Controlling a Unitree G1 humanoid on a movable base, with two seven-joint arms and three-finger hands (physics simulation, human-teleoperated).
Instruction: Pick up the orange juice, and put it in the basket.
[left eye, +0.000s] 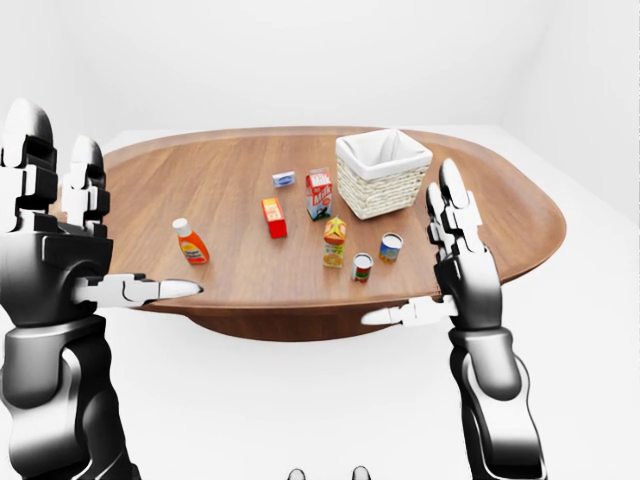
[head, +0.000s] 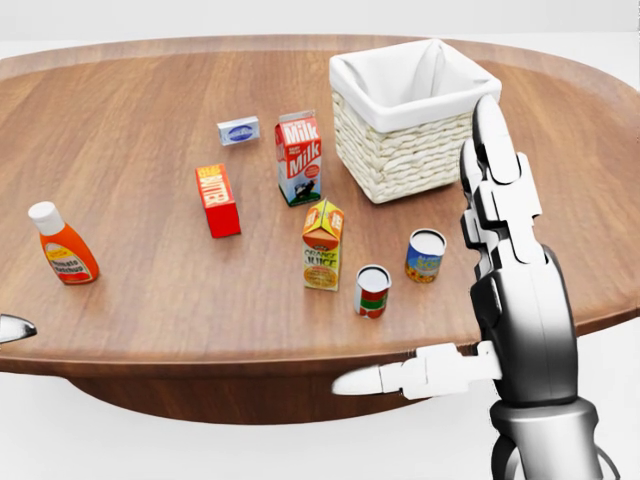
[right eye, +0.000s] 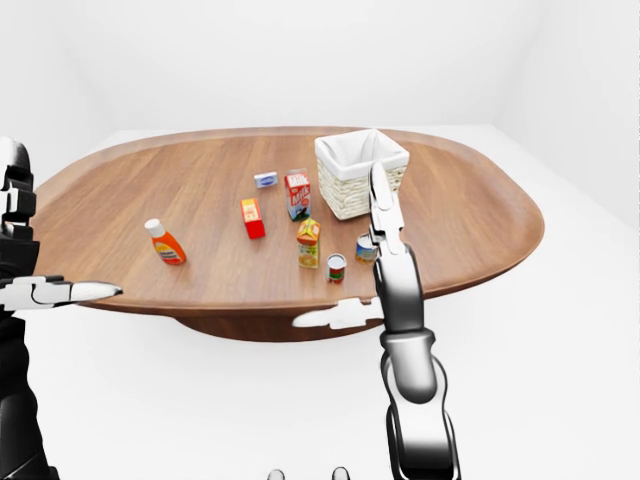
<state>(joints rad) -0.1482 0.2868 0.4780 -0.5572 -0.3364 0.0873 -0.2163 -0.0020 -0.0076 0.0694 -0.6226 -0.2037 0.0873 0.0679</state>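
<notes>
Overhead, both hands were raised with fingers spread, holding nothing.

Upright on the wooden table (head: 130, 130), the orange juice (head: 322, 245) stood near the middle, below the milk carton (head: 299, 158) and lower left of the basket (head: 405, 165) in the head view. Just right of the juice sat two cans (head: 373, 291). The right hand (head: 520, 300) hovered right of them; the left hand (left eye: 55, 250) was well apart at the table's left edge, beyond the ketchup bottle (head: 62, 245).

Orange juice (head: 322, 244) left of basket (head: 402, 150)
</notes>
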